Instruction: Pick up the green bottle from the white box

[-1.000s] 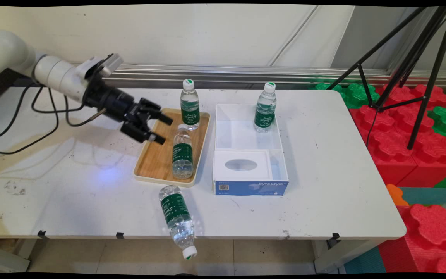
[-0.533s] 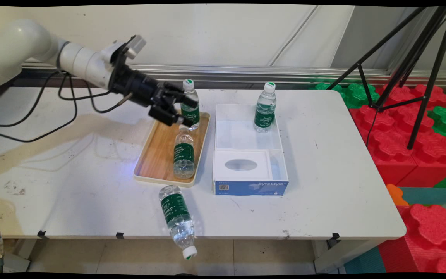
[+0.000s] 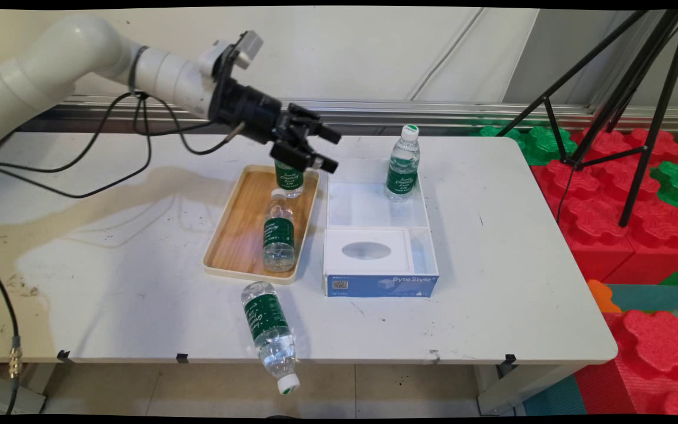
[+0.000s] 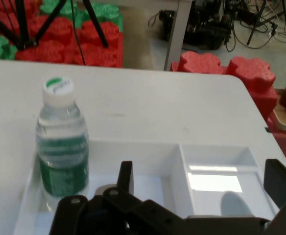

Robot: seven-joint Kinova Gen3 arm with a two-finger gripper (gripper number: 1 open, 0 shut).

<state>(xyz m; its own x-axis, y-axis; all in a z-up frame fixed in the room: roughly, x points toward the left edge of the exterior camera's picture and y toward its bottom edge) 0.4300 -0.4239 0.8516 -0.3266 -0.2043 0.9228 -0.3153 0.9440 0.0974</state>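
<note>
My gripper [image 3: 331, 151] hangs open and empty above the far right corner of the wooden tray [image 3: 236, 235], pointing toward the white open box [image 3: 374, 176]. It covers the top of an upright water bottle [image 3: 289, 178] at the tray's far end. A second bottle [image 3: 279, 232] lies on its side nearer in the tray. In the hand view the gripper [image 4: 202, 181] faces the box [image 4: 182, 154], where another upright bottle [image 4: 62, 144] with a green label stands at the left; this bottle [image 3: 404, 165] is at the box's far right in the main view. A further bottle [image 3: 271, 333] lies on its side at the table's front edge.
A blue and white tissue box [image 3: 380, 277] sits at the near end of the white box. Black cables [image 3: 80, 171] hang from the arm over the table's left. A black tripod [image 3: 627, 106] and red and green foam blocks [image 3: 621, 206] stand beyond the table's right edge.
The arm has swung up and to the right, from the tray's left side to above its far right corner, passing in front of the far bottle. The fingers have stayed open.
</note>
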